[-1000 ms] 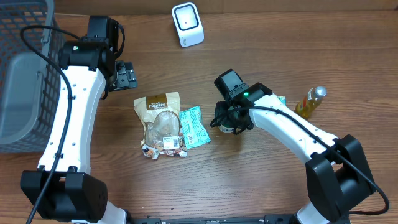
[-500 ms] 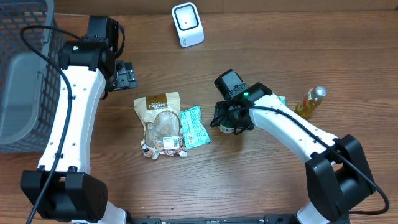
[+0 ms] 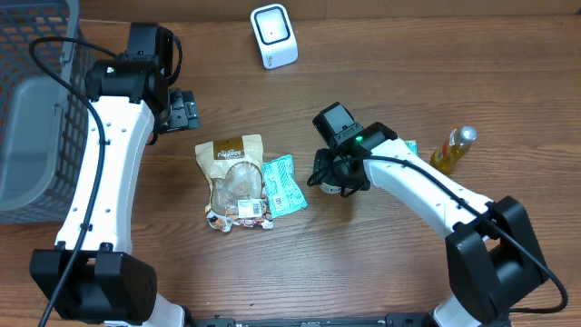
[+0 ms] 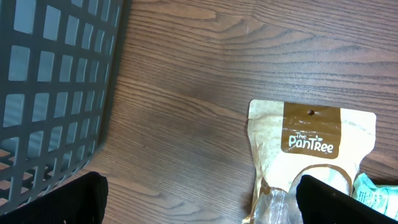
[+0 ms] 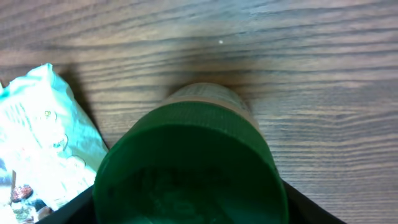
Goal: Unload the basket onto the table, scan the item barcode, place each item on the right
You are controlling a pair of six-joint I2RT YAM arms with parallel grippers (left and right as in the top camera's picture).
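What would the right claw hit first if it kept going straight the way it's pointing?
The green lid of the jar straight ahead. The lid fills the space between the fingers of the right claw. Whether they touch it is unclear from this view.

Packet (image 3: 283,182) just right of pouch (image 3: 234,177); basket (image 3: 27,109) far left.
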